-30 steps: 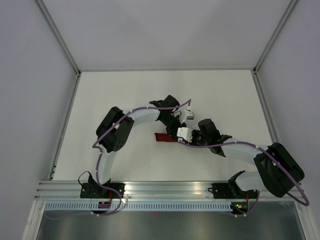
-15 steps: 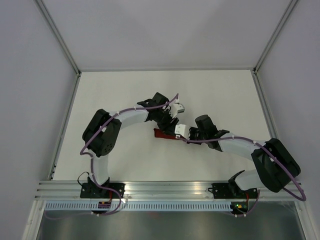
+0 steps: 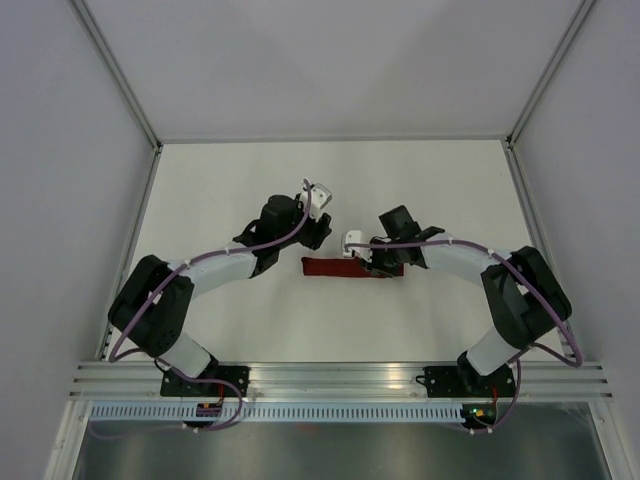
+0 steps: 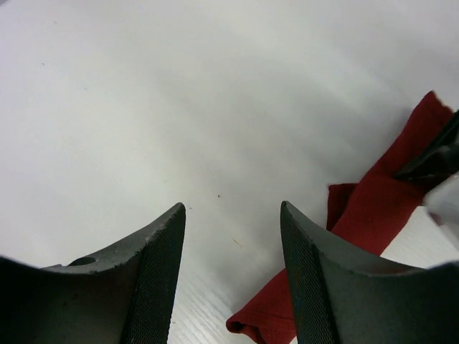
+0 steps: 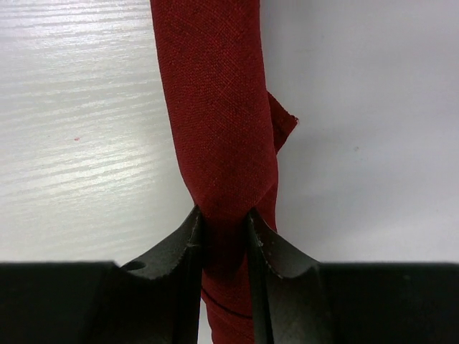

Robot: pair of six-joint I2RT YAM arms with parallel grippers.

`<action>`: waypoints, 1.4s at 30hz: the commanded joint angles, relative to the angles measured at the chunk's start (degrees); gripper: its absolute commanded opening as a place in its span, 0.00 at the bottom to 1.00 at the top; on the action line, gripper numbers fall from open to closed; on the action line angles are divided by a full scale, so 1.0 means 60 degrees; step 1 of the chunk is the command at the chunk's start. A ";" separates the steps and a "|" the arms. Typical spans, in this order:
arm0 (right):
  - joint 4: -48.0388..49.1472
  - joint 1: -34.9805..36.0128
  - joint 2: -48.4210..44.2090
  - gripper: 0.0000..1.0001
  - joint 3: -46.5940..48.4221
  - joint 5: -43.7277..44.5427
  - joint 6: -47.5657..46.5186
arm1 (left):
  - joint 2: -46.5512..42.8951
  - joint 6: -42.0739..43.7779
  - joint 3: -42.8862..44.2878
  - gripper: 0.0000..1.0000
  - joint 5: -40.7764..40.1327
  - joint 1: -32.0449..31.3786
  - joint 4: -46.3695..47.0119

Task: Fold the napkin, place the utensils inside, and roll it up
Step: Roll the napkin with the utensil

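The dark red napkin (image 3: 335, 268) lies rolled into a narrow tube on the white table (image 3: 230, 180), mid-table. It also shows in the right wrist view (image 5: 215, 107) and at the lower right of the left wrist view (image 4: 373, 208). My right gripper (image 5: 224, 218) is shut on the roll's right end, its jaws pinching the cloth; in the top view it sits over that end (image 3: 375, 262). My left gripper (image 4: 232, 209) is open and empty, off the roll's left end and above the table (image 3: 318, 222). No utensils show; what is inside the roll is hidden.
Grey walls with metal posts (image 3: 125, 90) enclose the table on three sides. An aluminium rail (image 3: 330, 378) runs along the near edge, where both arm bases are bolted.
My left gripper has let go of the roll and swung back and to the left, away from it. My right gripper has shifted along with the roll and still holds its right end.
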 commanded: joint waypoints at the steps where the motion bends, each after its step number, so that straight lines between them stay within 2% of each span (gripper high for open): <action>1: -0.1761 -0.0308 0.0890 0.20 0.1047 -0.0664 -0.0341 | -0.0820 -0.0852 -0.0677 0.60 -0.0832 -0.0018 0.2575; 5: -0.3107 -0.0659 0.2001 0.19 0.2192 -0.1030 -0.0649 | -0.1524 -0.1014 -0.2230 0.61 -0.1403 -0.0135 0.4988; 6: -0.3314 -0.0733 0.2179 0.19 0.2412 -0.1132 -0.0679 | -0.1671 -0.0970 -0.2464 0.61 -0.2013 -0.0208 0.5358; 9: -0.3814 -0.0982 0.2793 0.19 0.3101 -0.1294 -0.0796 | -0.2286 -0.0912 -0.3343 0.63 -0.2647 -0.0311 0.6588; 12: -0.4165 -0.1143 0.3263 0.19 0.3599 -0.1382 -0.0869 | -0.2843 -0.0722 -0.3711 0.64 -0.2796 -0.0443 0.6782; 15: -0.4561 -0.1173 0.3776 0.19 0.4301 -0.1397 -0.0928 | -0.3020 0.0240 -0.3697 0.65 -0.2708 -0.0896 0.6390; 20: -0.5205 -0.1202 0.4464 0.19 0.4932 -0.1572 -0.1015 | -0.2654 0.1913 -0.2790 0.66 -0.2591 -0.1847 0.4954; 24: -0.5557 -0.1217 0.4919 0.17 0.5430 -0.1514 -0.1060 | -0.2099 0.3522 -0.2525 0.66 -0.2430 -0.2375 0.4585; 30: -0.5865 -0.1261 0.5403 0.17 0.5754 -0.1514 -0.1089 | -0.0942 0.5135 -0.2306 0.69 -0.1903 -0.3035 0.3839; 42: -0.6392 -0.1378 0.5901 0.17 0.6353 -0.1733 -0.1030 | 0.0861 0.6017 -0.1750 0.70 -0.1521 -0.3329 0.3678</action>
